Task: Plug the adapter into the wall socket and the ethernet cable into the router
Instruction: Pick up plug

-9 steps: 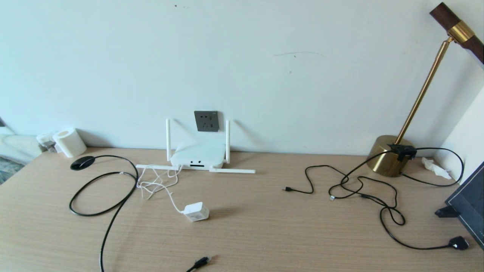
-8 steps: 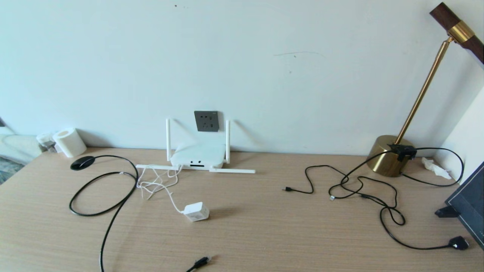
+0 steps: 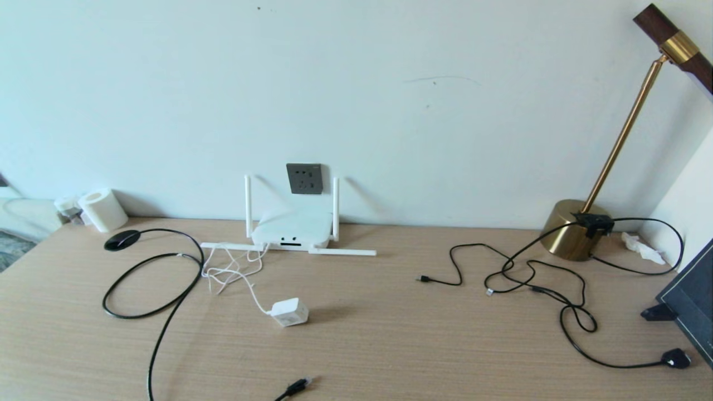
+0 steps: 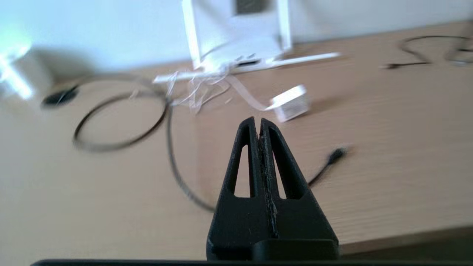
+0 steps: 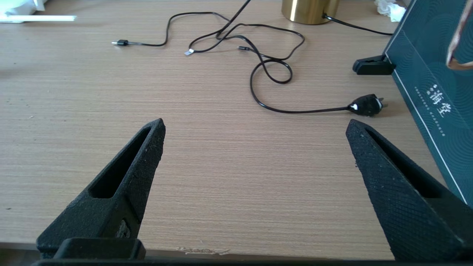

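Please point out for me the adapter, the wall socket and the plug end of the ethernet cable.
the adapter (image 3: 289, 312), head view, on the white cube's top face.
the wall socket (image 3: 304, 178), head view, middle of the grey faceplate.
the ethernet cable (image 3: 297, 384), head view, on the black plug at its end.

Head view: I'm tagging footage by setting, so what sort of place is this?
Probably a home or office desk: a wooden table against a plain wall with a wall socket, a router and a brass desk lamp.

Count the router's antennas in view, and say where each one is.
4. On the router: two upright, left antenna and right antenna; two flat on the table, one pointing left, one pointing right. None seems hidden.
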Motion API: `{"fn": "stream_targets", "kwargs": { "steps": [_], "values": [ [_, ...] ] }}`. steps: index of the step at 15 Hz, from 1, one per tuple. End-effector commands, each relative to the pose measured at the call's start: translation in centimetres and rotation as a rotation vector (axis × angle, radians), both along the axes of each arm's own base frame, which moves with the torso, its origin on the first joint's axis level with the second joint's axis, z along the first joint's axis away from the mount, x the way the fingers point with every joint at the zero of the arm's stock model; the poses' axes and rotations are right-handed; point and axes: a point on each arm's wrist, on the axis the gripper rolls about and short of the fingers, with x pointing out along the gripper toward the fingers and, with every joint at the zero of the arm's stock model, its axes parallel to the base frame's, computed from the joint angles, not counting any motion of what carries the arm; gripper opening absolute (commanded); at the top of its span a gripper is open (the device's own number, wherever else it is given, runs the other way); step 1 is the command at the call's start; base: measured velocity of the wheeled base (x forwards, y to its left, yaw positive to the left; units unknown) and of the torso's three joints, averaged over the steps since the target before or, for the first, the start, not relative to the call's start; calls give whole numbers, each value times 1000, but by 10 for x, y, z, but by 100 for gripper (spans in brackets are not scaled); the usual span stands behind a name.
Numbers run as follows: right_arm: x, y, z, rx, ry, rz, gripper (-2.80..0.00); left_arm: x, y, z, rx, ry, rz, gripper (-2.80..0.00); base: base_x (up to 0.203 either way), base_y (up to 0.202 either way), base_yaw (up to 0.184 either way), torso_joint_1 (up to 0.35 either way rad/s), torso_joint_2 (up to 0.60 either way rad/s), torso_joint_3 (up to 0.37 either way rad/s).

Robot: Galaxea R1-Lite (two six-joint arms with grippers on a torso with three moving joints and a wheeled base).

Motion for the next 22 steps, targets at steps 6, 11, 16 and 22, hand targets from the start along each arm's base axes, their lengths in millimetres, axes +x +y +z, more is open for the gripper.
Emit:
{"fn": "stream_targets", "kwargs": {
  "steps": [6, 11, 16, 22],
  "values": [
    [0, 0, 0, 2, 0, -4, 0, 135, -16, 97, 210, 391, -381, -280, 0, 0, 0, 0, 0, 0],
    [0, 0, 0, 0, -1, -4, 0, 242, -33, 54, 597, 540, -690, -280, 0, 0, 0, 0, 0, 0],
    [0, 0, 0, 0, 1, -4, 0, 318, -44, 25, 918, 451, -869, -280, 0, 0, 0, 0, 0, 0],
    [0, 0, 0, 0, -1, -4, 0, 365, -63, 34, 1133, 396, -966, 0, 0, 0, 0, 0, 0, 0]
  ]
}}
